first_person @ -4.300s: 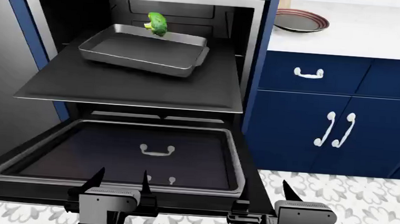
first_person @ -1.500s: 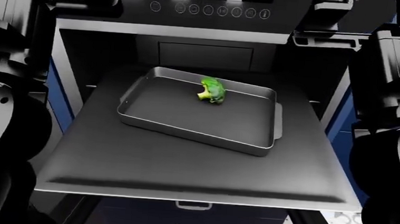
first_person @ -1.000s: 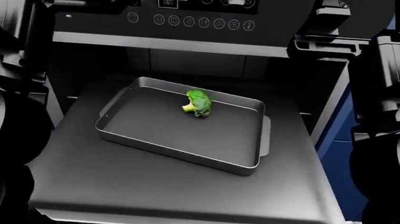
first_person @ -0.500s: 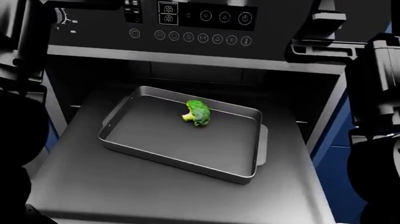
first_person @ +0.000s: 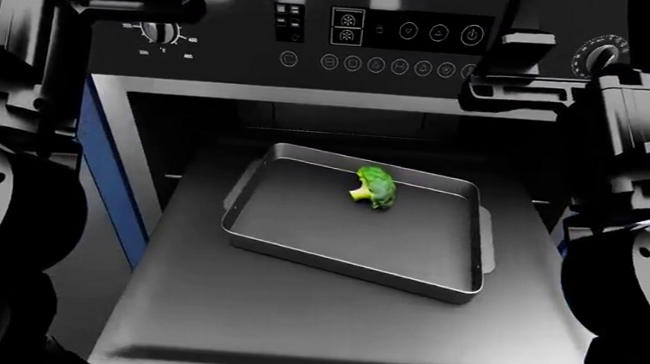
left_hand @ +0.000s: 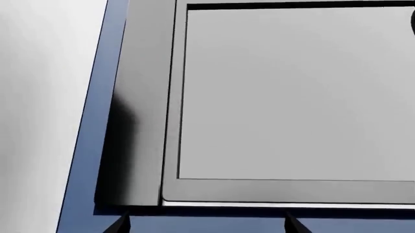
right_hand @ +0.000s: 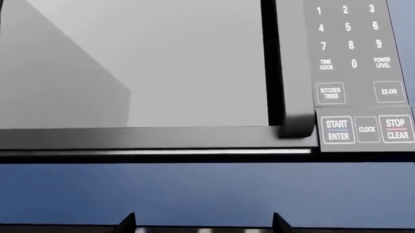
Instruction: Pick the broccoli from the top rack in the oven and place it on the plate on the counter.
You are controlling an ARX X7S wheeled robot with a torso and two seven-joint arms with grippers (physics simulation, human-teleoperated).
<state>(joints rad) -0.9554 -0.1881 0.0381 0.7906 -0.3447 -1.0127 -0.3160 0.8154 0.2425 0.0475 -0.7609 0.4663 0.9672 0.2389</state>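
Note:
The broccoli (first_person: 374,186) lies near the far edge of a rimmed grey baking tray (first_person: 355,236), which sits on the pulled-out top rack (first_person: 327,328) of the oven (first_person: 392,45). Both arms are raised at the sides of the head view, well above the tray. My left gripper (left_hand: 204,227) is open and empty, facing a grey glass-fronted appliance door. My right gripper (right_hand: 204,223) is open and empty, facing the same microwave's door and keypad (right_hand: 353,73). The plate and the counter are out of view.
My left arm (first_person: 5,177) and right arm (first_person: 631,221) fill the two sides of the head view. A navy blue cabinet edge (first_person: 103,166) runs down left of the oven opening. The oven's knob (first_person: 158,31) and round buttons are above the opening.
The head view has risen from the lowered oven door to rack level and both arms have come up. In the last half second the scene has shifted right. The broccoli stays in the tray.

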